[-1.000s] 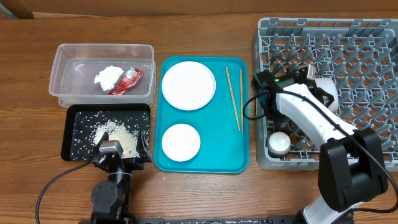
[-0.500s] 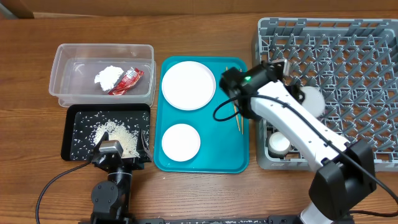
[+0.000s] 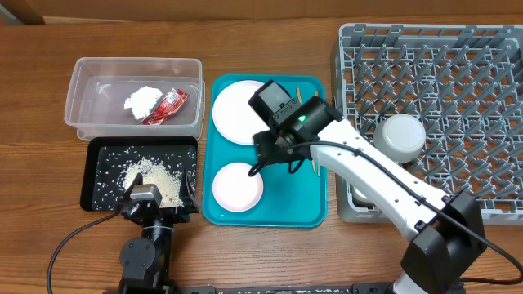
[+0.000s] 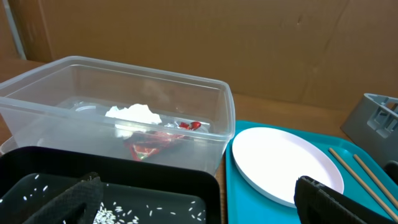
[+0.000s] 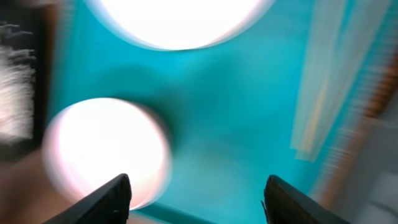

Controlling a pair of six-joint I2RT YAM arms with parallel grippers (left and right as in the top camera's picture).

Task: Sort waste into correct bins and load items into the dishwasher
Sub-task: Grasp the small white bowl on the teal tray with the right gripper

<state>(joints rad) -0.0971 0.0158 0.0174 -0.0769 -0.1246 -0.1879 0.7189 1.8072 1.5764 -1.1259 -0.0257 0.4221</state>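
The right gripper is hovering over the teal tray at the centre of the table, jaws apart, holding nothing. The large plate is lying at the tray's eleven o'clock, the small plate at seven, the chopsticks at three. A pale bowl is sitting in the grey dish rack at three o'clock. The left gripper is sitting wide open, empty, at seven o'clock by the black tray.
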